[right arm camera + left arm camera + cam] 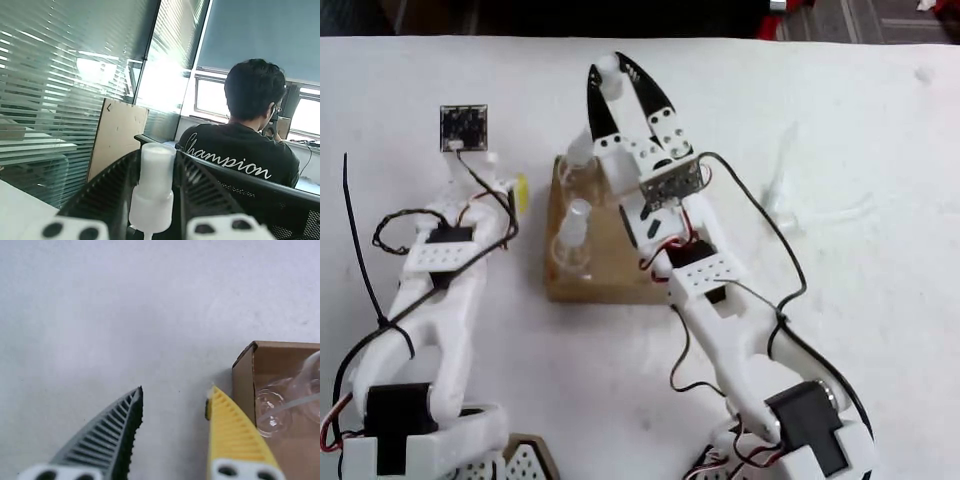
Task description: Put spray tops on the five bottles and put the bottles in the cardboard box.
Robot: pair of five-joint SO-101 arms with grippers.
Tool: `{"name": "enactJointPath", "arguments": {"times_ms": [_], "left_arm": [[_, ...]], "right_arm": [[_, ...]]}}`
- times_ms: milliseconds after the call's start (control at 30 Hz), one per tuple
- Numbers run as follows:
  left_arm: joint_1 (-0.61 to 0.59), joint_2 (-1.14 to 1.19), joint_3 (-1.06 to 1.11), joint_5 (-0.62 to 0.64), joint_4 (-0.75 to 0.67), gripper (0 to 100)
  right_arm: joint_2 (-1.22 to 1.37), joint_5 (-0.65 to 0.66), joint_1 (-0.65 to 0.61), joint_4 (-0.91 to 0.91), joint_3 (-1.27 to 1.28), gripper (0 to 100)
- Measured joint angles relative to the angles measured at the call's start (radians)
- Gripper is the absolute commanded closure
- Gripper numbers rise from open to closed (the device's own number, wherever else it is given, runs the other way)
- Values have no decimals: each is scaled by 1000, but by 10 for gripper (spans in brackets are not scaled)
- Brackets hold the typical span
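One spray top (152,186) sits pinched between the right fingers (200,192); left fingers (116,435) gape empty.

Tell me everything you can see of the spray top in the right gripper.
The spray top is white, plastic-looking: a squarish head, a narrower neck, a rounded collar, a thin tube starting beneath. It sits clamped on both sides between the black fingers of the right gripper. The high view has it raised near the far end of the cardboard box, on no bottle.
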Motion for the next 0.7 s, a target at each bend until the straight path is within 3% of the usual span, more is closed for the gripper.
{"name": "enactJointPath", "arguments": {"times_ms": [700], "left_arm": [[0,0,0,0,0,805]], "right_arm": [[34,-2,6,-2,160,980]]}}
